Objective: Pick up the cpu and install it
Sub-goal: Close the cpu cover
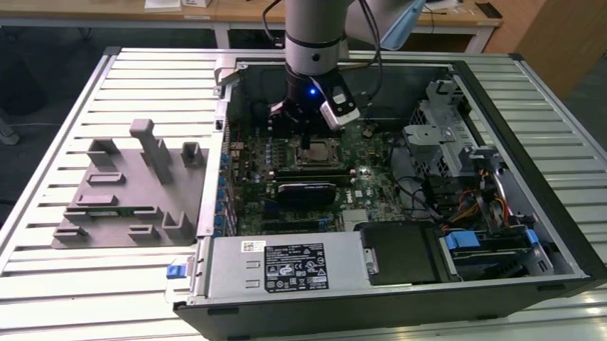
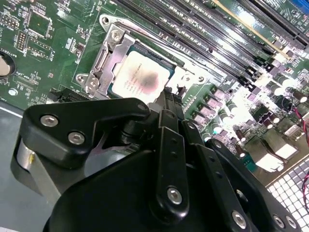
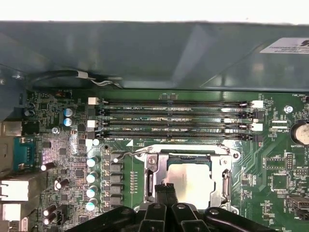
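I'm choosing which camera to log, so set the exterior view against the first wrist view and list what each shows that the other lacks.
The exterior view adds the grey fixture tray on the slatted table, the power supply and the arm. The first wrist view adds the blue-topped capacitors and the rear ports. Both share the cpu lying in its socket on the motherboard, with the gripper by its edge.

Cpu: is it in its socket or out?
In. Both wrist views show the cpu lying flat within the socket frame.
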### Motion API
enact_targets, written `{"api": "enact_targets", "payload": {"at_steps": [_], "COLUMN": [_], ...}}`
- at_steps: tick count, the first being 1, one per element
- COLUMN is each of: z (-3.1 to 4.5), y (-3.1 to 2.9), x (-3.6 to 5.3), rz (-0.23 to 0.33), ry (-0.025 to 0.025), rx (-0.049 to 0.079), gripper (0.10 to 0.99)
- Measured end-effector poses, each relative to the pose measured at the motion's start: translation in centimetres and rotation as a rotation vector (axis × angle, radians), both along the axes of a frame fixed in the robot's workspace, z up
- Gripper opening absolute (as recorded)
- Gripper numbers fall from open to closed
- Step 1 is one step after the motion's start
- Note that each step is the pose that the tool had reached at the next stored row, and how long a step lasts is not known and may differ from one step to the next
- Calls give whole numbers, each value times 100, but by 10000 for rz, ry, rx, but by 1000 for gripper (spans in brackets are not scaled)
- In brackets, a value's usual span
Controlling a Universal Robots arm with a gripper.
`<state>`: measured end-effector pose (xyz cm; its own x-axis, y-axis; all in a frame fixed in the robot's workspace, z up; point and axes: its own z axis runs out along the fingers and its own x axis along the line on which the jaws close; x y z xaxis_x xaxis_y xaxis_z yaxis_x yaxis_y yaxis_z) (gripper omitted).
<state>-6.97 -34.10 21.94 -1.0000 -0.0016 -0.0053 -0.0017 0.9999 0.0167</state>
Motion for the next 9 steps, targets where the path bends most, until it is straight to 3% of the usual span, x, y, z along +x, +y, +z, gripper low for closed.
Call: {"api": "enact_targets", "payload": {"at_steps": [9], "z": [0], "y": [0], "x": [179], "rz": [1], "ry": [0], "rx": [0], "gripper": [106]}}
